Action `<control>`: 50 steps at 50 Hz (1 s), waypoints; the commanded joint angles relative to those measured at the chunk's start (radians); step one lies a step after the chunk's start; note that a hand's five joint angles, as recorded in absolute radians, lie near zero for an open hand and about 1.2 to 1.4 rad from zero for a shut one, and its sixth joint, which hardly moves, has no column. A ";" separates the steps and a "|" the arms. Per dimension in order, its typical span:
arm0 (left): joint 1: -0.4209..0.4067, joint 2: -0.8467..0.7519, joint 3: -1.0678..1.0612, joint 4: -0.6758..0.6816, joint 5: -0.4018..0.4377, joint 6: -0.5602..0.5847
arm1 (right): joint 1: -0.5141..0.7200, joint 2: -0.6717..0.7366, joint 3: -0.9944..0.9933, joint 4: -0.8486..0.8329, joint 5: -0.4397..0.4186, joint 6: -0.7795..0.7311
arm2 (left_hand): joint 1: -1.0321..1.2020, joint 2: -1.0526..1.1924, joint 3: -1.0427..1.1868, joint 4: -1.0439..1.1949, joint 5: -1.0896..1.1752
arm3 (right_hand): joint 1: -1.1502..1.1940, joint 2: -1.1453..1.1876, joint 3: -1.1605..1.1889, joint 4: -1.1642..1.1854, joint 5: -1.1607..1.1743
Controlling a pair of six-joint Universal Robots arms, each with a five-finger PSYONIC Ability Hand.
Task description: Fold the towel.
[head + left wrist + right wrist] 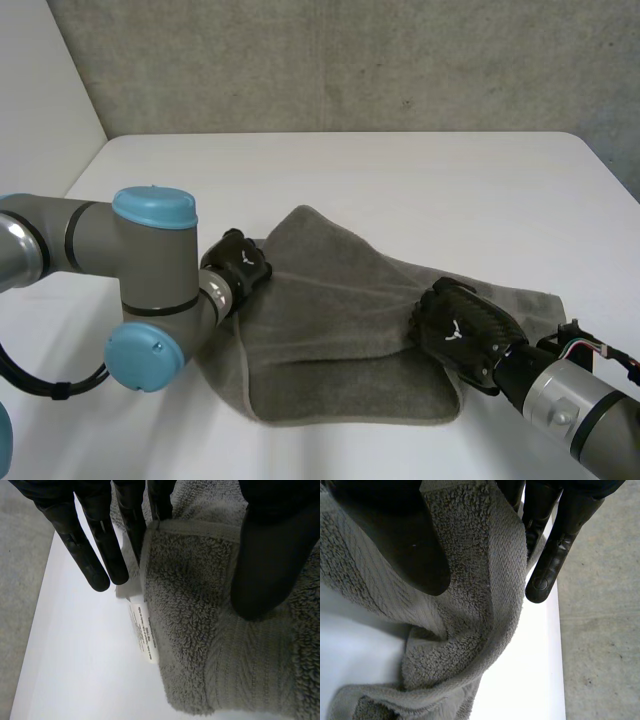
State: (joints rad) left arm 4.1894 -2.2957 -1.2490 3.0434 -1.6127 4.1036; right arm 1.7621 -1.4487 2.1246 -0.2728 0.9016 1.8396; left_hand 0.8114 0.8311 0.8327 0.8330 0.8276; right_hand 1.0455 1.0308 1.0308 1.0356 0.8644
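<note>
A grey towel (330, 290) lies rumpled on the white table (400, 170), one layer lapped over another. My left hand (240, 262) is at its left edge. In the left wrist view the thumb (265, 555) presses on top of the towel (190, 605) while straight fingers (100, 555) reach past the hem, pinching the edge. My right hand (462, 322) sits on the towel's right part. In the right wrist view its thumb (395, 535) lies on the towel (470, 610) and its fingers (550, 560) stand behind the edge, pinching the cloth.
A white care label (142, 632) sticks out from the towel's edge by my left fingers. The table's back edge runs well past my right hand, with the grey wall beyond. A grey wall (350, 60) stands behind the table.
</note>
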 commanded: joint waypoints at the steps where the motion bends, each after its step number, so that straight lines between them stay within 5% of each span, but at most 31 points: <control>1: 0.031 0.015 -0.023 -0.003 -0.012 0.000 | -0.007 -0.002 -0.012 -0.002 0.008 0.012 | -0.125 -0.145 -0.147 -0.147 -0.316 | 0.014 0.029 0.029 0.024 0.021; 31: 0.113 0.170 -0.251 0.060 0.004 -0.019 | -0.010 -0.002 -0.035 -0.003 0.048 0.093 | -0.084 -0.104 -0.105 -0.106 -0.275 | 0.020 0.035 0.035 0.030 0.027; 39: 0.112 0.209 -0.291 0.100 0.004 -0.019 | -0.010 -0.004 -0.035 -0.005 0.049 0.095 | 0.095 0.075 0.074 0.073 -0.096 | 0.047 0.061 0.061 0.056 0.053; 46: 0.109 0.240 -0.311 0.138 0.002 -0.022 | -0.010 -0.004 -0.061 -0.003 0.054 0.128 | 0.584 0.564 0.563 0.562 0.393 | 0.351 0.365 0.366 0.361 0.357; 50: 0.110 0.294 -0.311 0.204 -0.006 -0.041 | -0.009 -0.007 -0.119 0.010 0.077 0.222 | 0.585 0.565 0.564 0.563 0.394 | 0.351 0.365 0.366 0.361 0.357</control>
State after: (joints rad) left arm 4.2987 -2.0627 -1.5577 3.1736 -1.6100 4.0832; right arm 1.7520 -1.4527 2.0707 -0.2766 0.9548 1.9575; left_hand 1.4304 1.4914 1.5218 1.5070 1.4784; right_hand 1.3156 1.3086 1.3242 1.3356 1.1606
